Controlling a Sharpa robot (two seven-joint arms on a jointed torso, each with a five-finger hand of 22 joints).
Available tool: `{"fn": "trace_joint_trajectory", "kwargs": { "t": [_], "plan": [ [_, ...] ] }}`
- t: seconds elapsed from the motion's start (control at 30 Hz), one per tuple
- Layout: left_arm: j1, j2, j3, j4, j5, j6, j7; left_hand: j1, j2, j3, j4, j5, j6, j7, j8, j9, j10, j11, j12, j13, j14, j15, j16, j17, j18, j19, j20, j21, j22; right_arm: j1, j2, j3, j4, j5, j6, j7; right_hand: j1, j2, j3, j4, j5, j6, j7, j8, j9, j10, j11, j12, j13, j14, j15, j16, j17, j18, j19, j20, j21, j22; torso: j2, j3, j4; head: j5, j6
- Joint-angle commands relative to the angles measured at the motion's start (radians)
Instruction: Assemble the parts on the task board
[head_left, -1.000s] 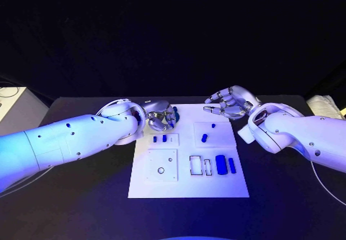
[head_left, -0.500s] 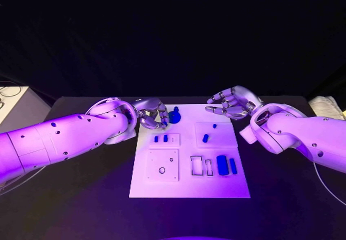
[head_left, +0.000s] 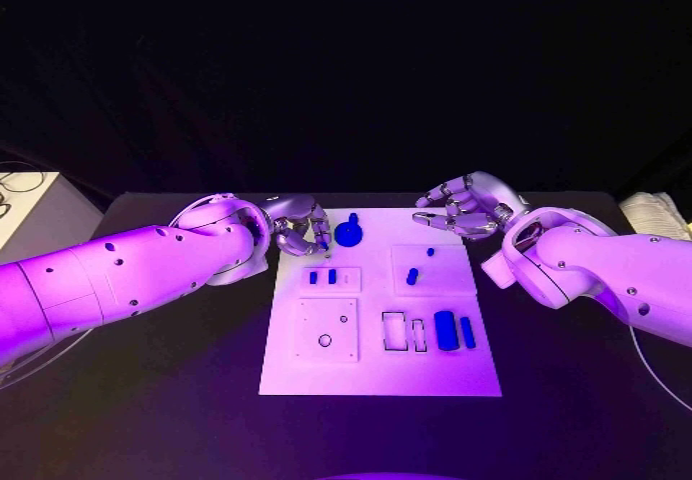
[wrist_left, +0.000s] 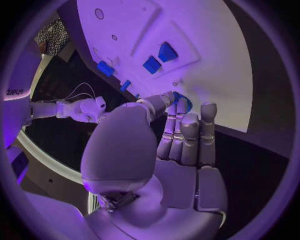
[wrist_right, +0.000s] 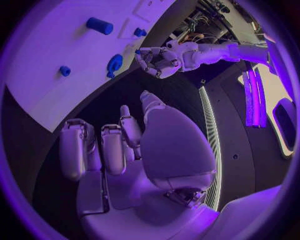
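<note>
Looking at the round blue part (head_left: 349, 235) near the far-left corner of the task board (head_left: 378, 375), I'd guess it's small, light, stiff plastic — probably a bit slick, so it could skate or tip if nudged instead of pinched. Best bet seems to be taking it by its sides, thumb against a finger, not pushing on top.

The left hand (head_left: 299, 236) sits just beside it at the board's left edge, fingers curled in. From the head view I can't tell whether it's touching. The left wrist view helps more — the fingertips (wrist_left: 182, 106) are a short gap away from the part (wrist_left: 185, 102), so there's no actual hold on it.

The right hand (head_left: 459, 209) hovers past the board's far-right corner, fingers loosely bent, holding nothing. The right wrist view shows the part (wrist_right: 114, 64) standing alone on the board with the left hand (wrist_right: 156, 60) next to it.
</note>
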Motion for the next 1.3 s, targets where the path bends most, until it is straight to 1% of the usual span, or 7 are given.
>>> {"fn": "trace_joint_trajectory", "kwargs": {
  "t": [0.03,0.27,0.47,0.63,0.77,1.17,1.3],
  "plan": [
    [-0.001,0.005,-0.001,-0.005,-0.015,0.030,-0.014,-0.007,-0.001,-0.005,-0.003,-0.004,0.007,-0.002,-0.007,0.001,0.008,-0.001,-0.004,-0.002,0.008,0.000,0.004,0.001,-0.007,0.006,0.000,0.005,0.001,0.000,0.001,0.000,0.001,-0.006,0.001,0.013,-0.004,0.003,0.005,0.000,0.007,-0.001,-0.001,0.004,0.001,-0.007,0.002,-0.006,-0.001,0.047,-0.001,-0.005,0.028,0.017,-0.005,-0.002,-0.006,0.114,0.001,-0.0001,-0.0003,-0.001,-0.001],
    [-0.008,0.011,-0.004,-0.013,-0.014,0.056,-0.025,-0.011,-0.003,-0.008,-0.002,-0.006,0.010,-0.003,-0.009,0.002,0.010,-0.001,-0.009,-0.003,0.009,0.000,0.006,0.001,-0.008,0.006,-0.001,0.005,0.002,0.000,0.000,0.000,0.001,-0.006,0.002,0.013,-0.004,0.003,0.005,0.000,0.007,-0.001,-0.001,0.004,0.001,-0.007,0.002,-0.006,-0.001,0.047,-0.001,-0.005,0.028,0.017,-0.005,-0.002,-0.006,0.114,0.001,0.0007,0.0001,-0.002,-0.003],
    [-0.011,0.014,-0.004,-0.013,-0.009,0.060,-0.026,-0.012,-0.003,-0.008,-0.002,-0.006,0.010,-0.003,-0.009,0.002,0.011,-0.001,-0.010,-0.003,0.009,0.000,0.006,0.000,-0.008,0.006,-0.001,0.005,0.001,0.000,0.000,0.000,0.002,-0.005,0.003,0.014,-0.004,0.003,0.005,0.000,0.007,-0.001,-0.001,0.004,0.001,-0.007,0.002,-0.006,-0.001,0.047,-0.001,-0.005,0.028,0.017,-0.005,-0.002,-0.006,0.114,0.002,-0.0005,-0.0009,-0.003,-0.004],
    [-0.011,0.017,-0.005,-0.011,-0.005,0.061,-0.026,-0.012,-0.003,-0.008,-0.002,-0.006,0.010,-0.003,-0.009,0.002,0.011,-0.001,-0.010,-0.003,0.009,0.000,0.006,0.000,-0.008,0.006,-0.001,0.005,0.001,0.000,-0.001,0.000,0.002,-0.005,0.003,0.014,-0.004,0.003,0.005,0.000,0.007,-0.001,-0.001,0.004,0.001,-0.007,0.002,-0.006,-0.001,0.047,-0.001,-0.005,0.028,0.017,-0.005,-0.002,-0.006,0.114,0.001,-0.0004,0.0010,-0.005,-0.006],
    [-0.012,0.019,-0.005,-0.009,-0.004,0.062,-0.027,-0.012,-0.003,-0.009,-0.002,-0.006,0.010,-0.003,-0.010,0.002,0.012,-0.001,-0.010,-0.003,0.010,0.000,0.006,0.001,-0.008,0.007,-0.001,0.005,0.002,0.000,-0.001,0.000,0.002,-0.005,0.003,0.013,-0.004,0.003,0.005,0.000,0.007,-0.001,-0.001,0.004,0.001,-0.007,0.002,-0.006,-0.001,0.047,-0.001,-0.005,0.028,0.017,-0.005,-0.002,-0.006,0.114,0.001,-0.0007,0.0010,-0.004,-0.009],
    [-0.012,0.022,-0.005,-0.003,0.000,0.062,-0.024,-0.011,-0.002,-0.009,-0.003,-0.006,0.013,-0.004,-0.011,0.003,0.018,-0.002,-0.011,-0.002,0.012,-0.001,0.008,0.005,-0.009,0.010,-0.001,0.007,0.005,0.000,-0.001,0.000,0.002,-0.005,0.003,0.012,-0.004,0.003,0.005,0.000,0.007,-0.001,-0.001,0.004,0.001,-0.007,0.002,-0.006,-0.001,0.047,-0.001,-0.005,0.028,0.017,-0.005,-0.002,-0.006,0.114,0.001,-0.0005,0.0005,-0.004,-0.009],
    [-0.012,0.023,-0.006,-0.003,0.000,0.065,-0.026,-0.011,-0.002,-0.009,-0.003,-0.006,0.014,-0.004,-0.011,0.004,0.018,-0.002,-0.011,-0.002,0.013,-0.001,0.009,0.007,-0.009,0.010,-0.001,0.007,0.005,0.000,-0.001,0.000,0.002,-0.005,0.003,0.012,-0.003,0.002,0.007,-0.001,0.007,-0.002,-0.001,0.004,0.001,-0.006,0.002,-0.006,-0.001,0.048,-0.001,-0.005,0.029,0.016,-0.004,-0.002,-0.005,0.115,0.000,0.0002,0.0010,-0.004,-0.009]
  ]
}}
